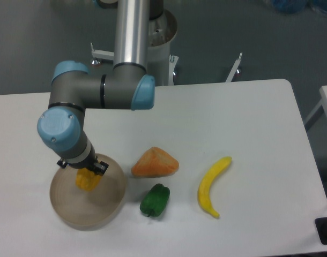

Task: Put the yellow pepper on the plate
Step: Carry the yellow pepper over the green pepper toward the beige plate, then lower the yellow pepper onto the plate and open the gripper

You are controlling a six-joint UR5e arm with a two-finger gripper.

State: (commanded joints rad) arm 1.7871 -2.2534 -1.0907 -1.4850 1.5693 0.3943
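UR5e over plate, yellow pepper in end effector

White tabletop (pixel 249 118) w/ arm reaching down at left; beige plate (pixel 107 206) near front-left edge; orange lumpy food (pixel 155 162) just right of plate; banana (pixel 213 186) further right, well apart; green pepper (pixel 155 201) below orange item; yellow pepper (pixel 87 180) above plate's middle, pinched by end effector (pixel 84 170), fingers mostly hidden, contact w/ plate unclear

On the white bench (pixel 249 118), an orange lumpy food piece (pixel 155 162) lies near the middle. Just in front of it sits a green pepper (pixel 155 200). To their right, apart from both, lies a curved yellow banana (pixel 212 186).
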